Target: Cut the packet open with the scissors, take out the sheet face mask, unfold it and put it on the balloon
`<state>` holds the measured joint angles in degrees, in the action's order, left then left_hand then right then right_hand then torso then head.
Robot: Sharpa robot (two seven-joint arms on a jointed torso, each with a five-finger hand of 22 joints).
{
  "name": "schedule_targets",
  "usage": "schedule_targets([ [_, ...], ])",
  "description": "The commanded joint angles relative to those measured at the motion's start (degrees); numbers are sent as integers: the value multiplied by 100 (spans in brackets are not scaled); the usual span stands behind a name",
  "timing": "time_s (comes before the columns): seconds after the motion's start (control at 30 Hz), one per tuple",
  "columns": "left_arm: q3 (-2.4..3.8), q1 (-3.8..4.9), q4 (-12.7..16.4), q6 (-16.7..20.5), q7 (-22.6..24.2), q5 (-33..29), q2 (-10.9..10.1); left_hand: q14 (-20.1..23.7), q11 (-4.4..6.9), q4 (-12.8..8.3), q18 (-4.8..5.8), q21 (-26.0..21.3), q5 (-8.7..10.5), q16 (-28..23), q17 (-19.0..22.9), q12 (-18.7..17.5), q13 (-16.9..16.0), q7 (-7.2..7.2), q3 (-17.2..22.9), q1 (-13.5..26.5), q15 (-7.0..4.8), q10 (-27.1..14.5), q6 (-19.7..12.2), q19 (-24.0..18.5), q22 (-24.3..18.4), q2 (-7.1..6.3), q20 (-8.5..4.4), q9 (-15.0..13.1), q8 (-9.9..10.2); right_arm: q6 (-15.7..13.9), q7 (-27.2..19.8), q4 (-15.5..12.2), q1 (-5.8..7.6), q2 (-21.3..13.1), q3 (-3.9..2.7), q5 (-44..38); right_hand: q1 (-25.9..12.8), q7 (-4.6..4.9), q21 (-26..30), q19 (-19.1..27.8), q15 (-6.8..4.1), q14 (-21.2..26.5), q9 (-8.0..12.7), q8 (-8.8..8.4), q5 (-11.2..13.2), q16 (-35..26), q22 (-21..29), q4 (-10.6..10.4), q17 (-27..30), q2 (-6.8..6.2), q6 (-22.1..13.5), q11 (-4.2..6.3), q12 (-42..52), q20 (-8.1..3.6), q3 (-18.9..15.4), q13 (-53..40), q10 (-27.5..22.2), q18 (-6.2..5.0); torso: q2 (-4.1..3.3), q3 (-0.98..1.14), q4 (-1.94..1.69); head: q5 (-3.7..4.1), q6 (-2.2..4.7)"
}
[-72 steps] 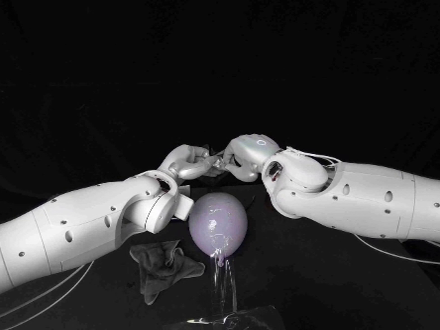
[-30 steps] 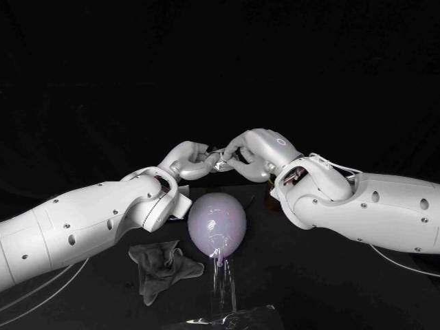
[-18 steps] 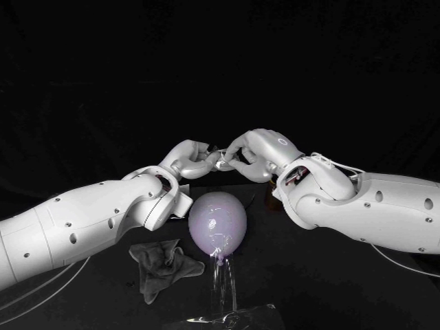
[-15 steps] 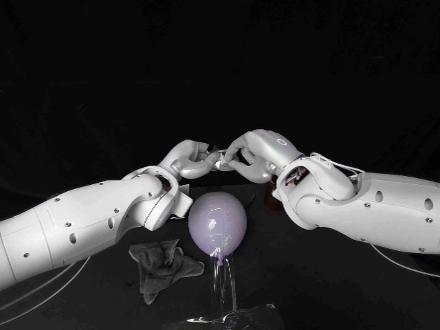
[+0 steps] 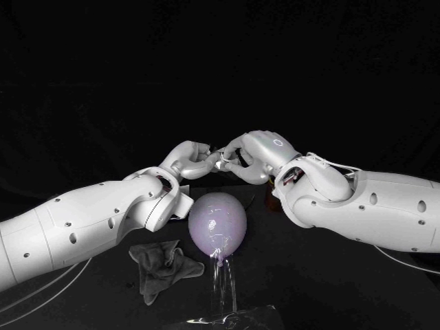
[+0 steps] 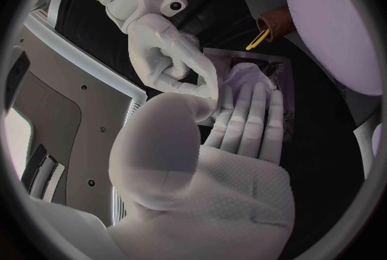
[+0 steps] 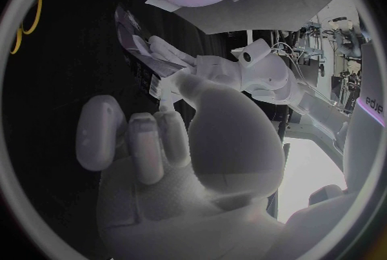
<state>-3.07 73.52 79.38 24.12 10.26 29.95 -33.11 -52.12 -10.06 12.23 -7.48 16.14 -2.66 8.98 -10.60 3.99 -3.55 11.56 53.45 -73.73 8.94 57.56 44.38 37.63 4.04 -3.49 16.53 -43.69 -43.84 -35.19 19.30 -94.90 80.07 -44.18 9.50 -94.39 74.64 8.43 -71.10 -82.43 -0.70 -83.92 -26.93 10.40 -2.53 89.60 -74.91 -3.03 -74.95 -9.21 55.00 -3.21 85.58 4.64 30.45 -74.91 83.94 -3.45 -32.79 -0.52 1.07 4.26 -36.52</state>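
Head view | left hand (image 5: 188, 161), right hand (image 5: 255, 155) meeting at packet (image 6: 280, 89); balloon (image 5: 217, 223) nearer

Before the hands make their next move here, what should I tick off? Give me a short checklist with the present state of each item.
1. Both hands on the mask: ok. The left hand and right hand meet on it behind the balloon.
2. Mask fully out of the packet: cannot tell, the fingers cover the join.
3. Mask unfolded: not ok, it is bunched small between the fingers.
4. Balloon upright and bare, ready for the mask: ok.
5. Scissors out of both hands, standing in the brown cup on the table: ok.
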Motion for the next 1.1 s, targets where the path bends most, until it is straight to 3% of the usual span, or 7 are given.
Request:
schedule_targets([
  [0.03,7,9,34,-57,92,-92,19,-54,-3,-34,31,0,-20,-26,7,-26,-9,36,39,-30,-1,48,-30,45,5,-7,5,-5,-15,103,168,40,4,26,-4,-384,8,-7,4,1,38,-608,11,-25,-24,40,-1029,-34,-1505,-28,-30,-39,-23,36,-2,-1290,336,5,1,-2,-4,6,1],
  [0.4,7,9,40,-63,96,-114,15,-56,-3,-34,30,1,-20,-26,8,-25,-9,36,40,-30,-1,49,-31,48,6,-7,5,-5,-16,263,269,133,3,74,2,-525,63,-23,-10,-4,43,-608,20,-15,-23,40,-1033,-39,-1505,-28,38,-34,-18,56,15,-1291,337,4,-4,-1,-1,3,4],
  [0.53,7,9,41,-59,98,-118,10,-56,-3,-34,30,1,-20,-26,8,-25,-9,36,40,-30,-1,49,-31,48,6,-7,5,-5,-16,296,329,165,3,79,4,-570,86,-65,-39,-16,22,-608,15,35,-24,40,-1041,-100,-1505,69,173,-2,-9,63,53,-1293,341,2,0,1,0,2,1],
  [0.57,7,9,42,-59,99,-119,9,-56,-3,-34,30,1,-20,-26,8,-25,-9,36,40,-30,-1,49,-31,48,6,-7,5,-5,-16,303,337,174,3,79,4,-578,80,-96,-66,-27,10,-608,-2,88,-25,40,-1048,-172,-1505,224,280,19,5,63,105,-1299,350,4,1,2,1,1,-1],
  [0.83,7,9,58,-87,113,-127,6,-56,-3,-34,30,1,-20,-26,8,-25,-9,36,40,-30,-1,49,-31,48,6,-7,5,-5,-16,350,332,246,1,110,5,-633,54,-272,-178,-79,-101,-608,-93,305,-25,40,-1077,-350,-1505,455,592,163,89,9,124,-1334,406,15,0,1,3,11,-8],
  [0.9,7,9,62,-100,115,-131,7,-56,-3,-34,30,1,-20,-26,8,-25,-9,36,40,-30,-1,49,-31,48,6,-7,5,-5,-16,338,309,256,1,121,5,-646,41,-356,-218,-99,-167,-608,-145,414,-25,40,-1087,-419,-1505,482,691,237,148,-46,118,-1362,443,21,-2,1,2,15,-14],
  [1.1,8,9,54,-119,93,-136,12,-56,-3,-34,30,1,-20,-26,8,-25,-9,36,40,-30,-1,49,-31,48,6,-7,5,-5,-16,162,172,253,-1,127,5,-623,46,-439,-234,-109,-240,-608,-218,565,-24,40,-1091,-497,-1505,471,781,315,295,-119,106,-1435,527,25,-1,0,0,23,-22],
])
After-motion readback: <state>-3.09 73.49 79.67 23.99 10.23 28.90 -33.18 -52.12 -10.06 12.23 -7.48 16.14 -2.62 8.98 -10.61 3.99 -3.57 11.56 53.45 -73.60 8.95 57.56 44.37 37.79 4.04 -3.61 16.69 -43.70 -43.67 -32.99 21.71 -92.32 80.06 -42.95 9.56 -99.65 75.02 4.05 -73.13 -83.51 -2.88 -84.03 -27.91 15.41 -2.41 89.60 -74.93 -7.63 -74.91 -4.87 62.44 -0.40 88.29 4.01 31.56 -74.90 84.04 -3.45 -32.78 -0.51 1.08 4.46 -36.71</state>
